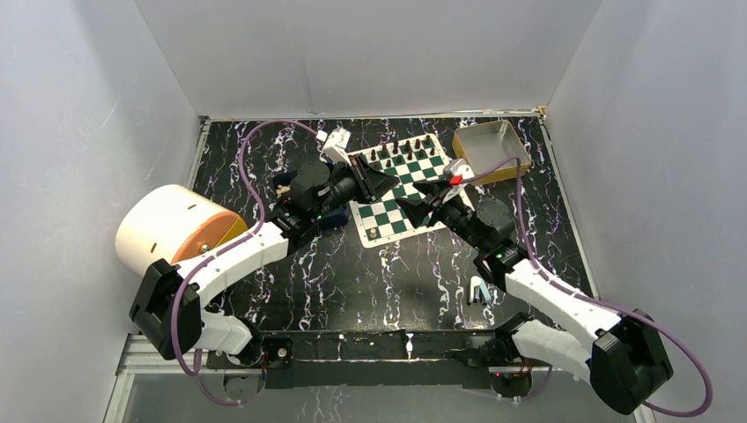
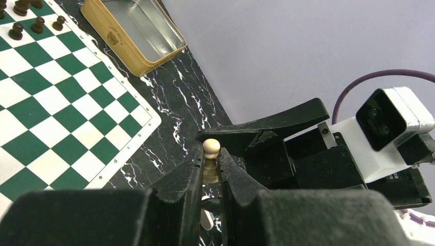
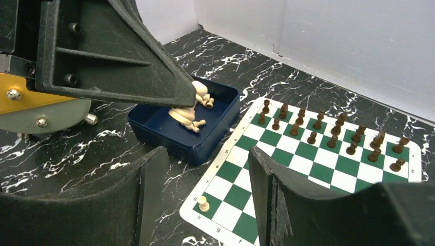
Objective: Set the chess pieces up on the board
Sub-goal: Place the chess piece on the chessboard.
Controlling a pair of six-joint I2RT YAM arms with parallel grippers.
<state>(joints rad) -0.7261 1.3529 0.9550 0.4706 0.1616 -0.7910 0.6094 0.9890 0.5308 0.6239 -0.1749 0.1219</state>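
Cream wooden pawn (image 2: pixel 211 151), pinched by its stem in the closed left hand (image 2: pixel 211 163), hangs above the green-and-white checked board mat (image 2: pixel 61 118) for placing (right hand (image 3: pixel 205 164) gapes empty nearby).

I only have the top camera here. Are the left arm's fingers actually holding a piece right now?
Observer: Yes. The left wrist view shows the left fingers shut on a cream pawn, its round head poking past the tips.
Operator: And the right ones?
Observer: The right fingers stand open with nothing between them.
Operator: The arm hides the blue tray. Anything in it?
Observer: A heap of cream pieces lies in the blue tray.
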